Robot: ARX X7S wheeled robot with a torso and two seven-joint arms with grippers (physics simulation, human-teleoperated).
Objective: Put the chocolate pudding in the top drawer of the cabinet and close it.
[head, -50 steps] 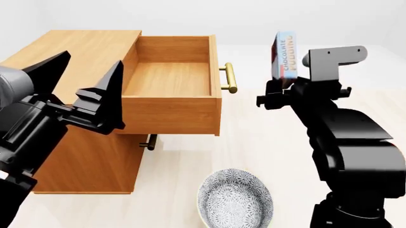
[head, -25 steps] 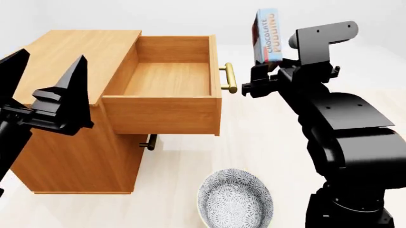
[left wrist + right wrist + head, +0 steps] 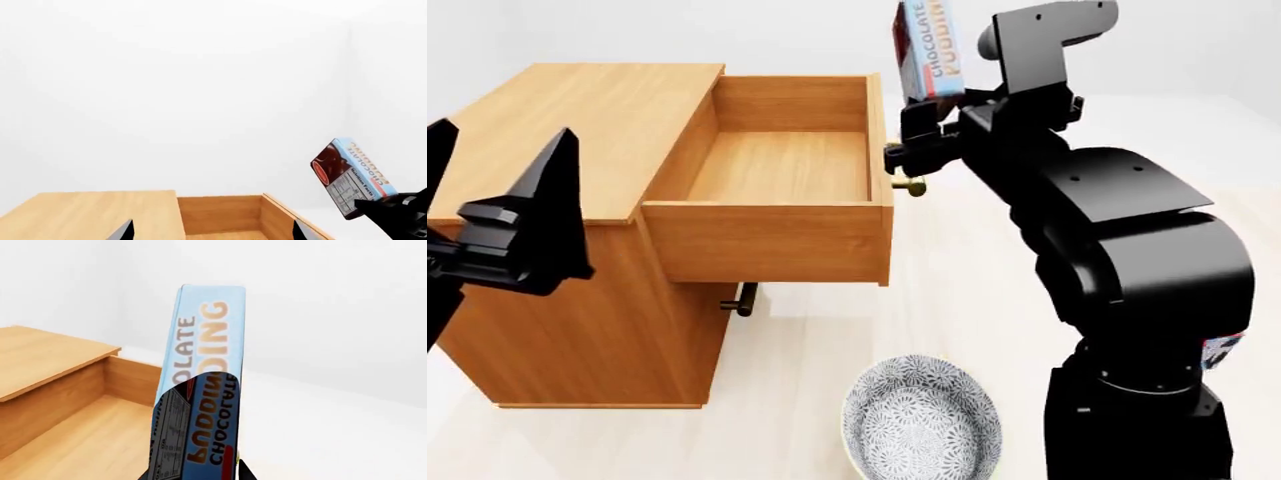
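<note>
The chocolate pudding (image 3: 925,45) is a thin box with a light blue edge, held upright in my right gripper (image 3: 932,102), which is shut on its lower end. It hangs high above the brass handle (image 3: 910,186) at the front of the top drawer (image 3: 767,240), which is pulled out and empty. The box also shows in the right wrist view (image 3: 203,390) and the left wrist view (image 3: 350,177). My left gripper (image 3: 505,140) is open and empty beside the cabinet (image 3: 587,120), left of the drawer. In the left wrist view the drawer shows only low in the picture.
A patterned grey bowl (image 3: 921,420) sits on the floor in front of the cabinet. The lower drawer's small brass handle (image 3: 745,298) shows under the open top drawer. My right arm's bulky body (image 3: 1121,260) stands right of the drawer.
My right gripper has carried the pudding box left and up, from beside the drawer to above its handle. My left gripper has drawn back to the left, away from the drawer's side.
</note>
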